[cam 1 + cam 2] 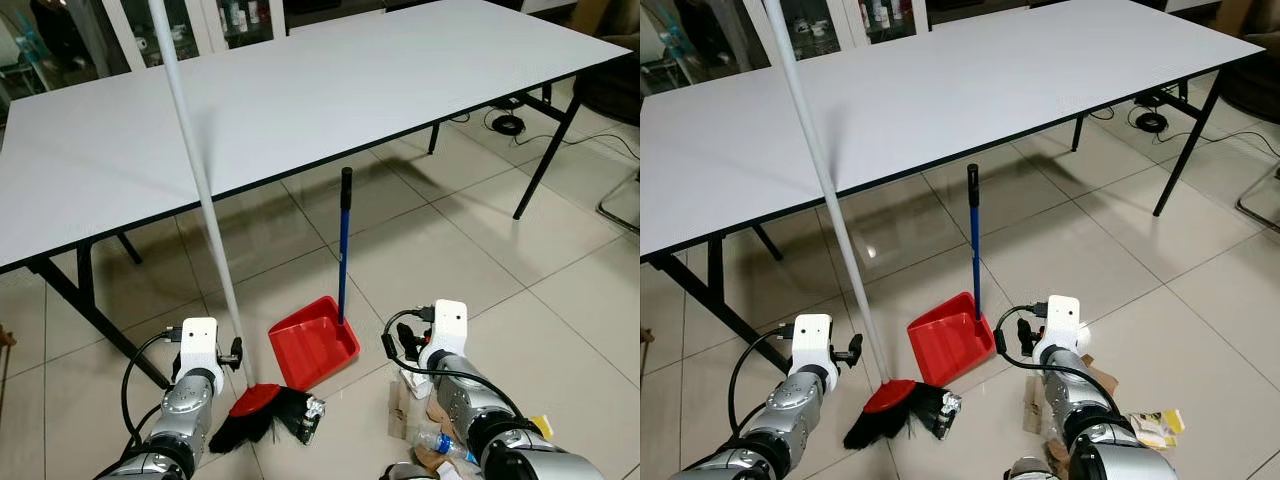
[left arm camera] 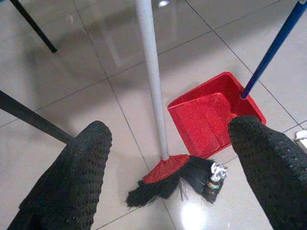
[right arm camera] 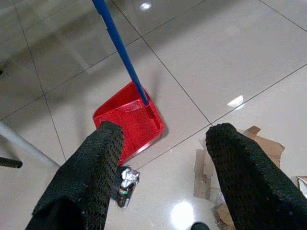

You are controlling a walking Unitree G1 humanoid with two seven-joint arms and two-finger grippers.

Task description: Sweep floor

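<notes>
A long white rectangular table (image 1: 300,100) on black metal legs stands over glossy beige floor tiles (image 1: 440,240); its near edge runs diagonally across the head views, with open tile between it and the robot. A broom with a white pole, red head and black bristles (image 1: 262,408) rests bristles-down on the tiles, its pole leaning up against the table edge. Just beside it stands a red plastic dustpan with an upright blue handle (image 1: 314,342). A crumpled silvery wrapper (image 2: 213,176) touches the bristles. Torn cardboard scraps (image 3: 208,165) lie near the right arm. Left gripper (image 2: 168,158) and right gripper (image 3: 160,158) are both spread wide, holding nothing, high above the floor either side of the dustpan.
</notes>
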